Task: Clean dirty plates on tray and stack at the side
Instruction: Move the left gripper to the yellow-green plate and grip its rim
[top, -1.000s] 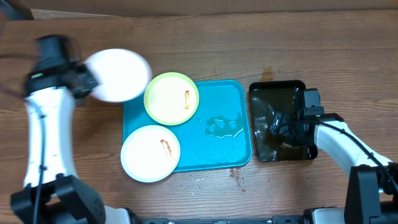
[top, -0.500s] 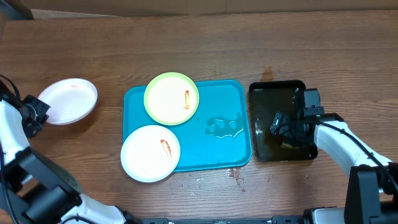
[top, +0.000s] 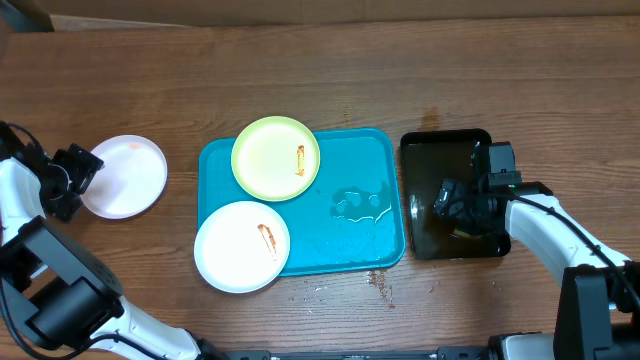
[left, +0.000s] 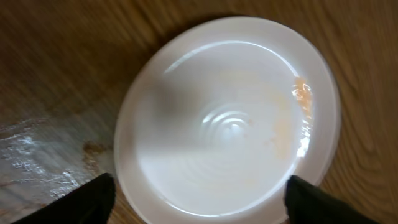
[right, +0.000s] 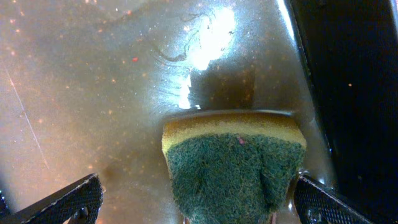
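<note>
A white plate (top: 125, 177) lies flat on the wood left of the turquoise tray (top: 360, 250). My left gripper (top: 85, 172) is at its left rim and open. In the left wrist view that plate (left: 227, 118) shows a faint orange smear, and the left gripper (left: 199, 196) has its fingers wide at either side of the near rim. On the tray sit a yellow-green plate (top: 275, 158) and a white plate (top: 241, 246), each with a reddish-brown smear. My right gripper (top: 452, 203) is open over the green-and-yellow sponge (right: 236, 162), its fingertips (right: 68, 202) apart.
The glossy black tray (top: 425, 150) right of the turquoise one holds brownish water, and the sponge lies in it. A puddle (top: 360, 203) sits on the turquoise tray's right half. Small spill marks (top: 380, 283) dot the wood near the front edge.
The left arm carried the white plate from beside the tray out to the far left, laid it flat on the table and opened its fingers. The right arm has not moved.
</note>
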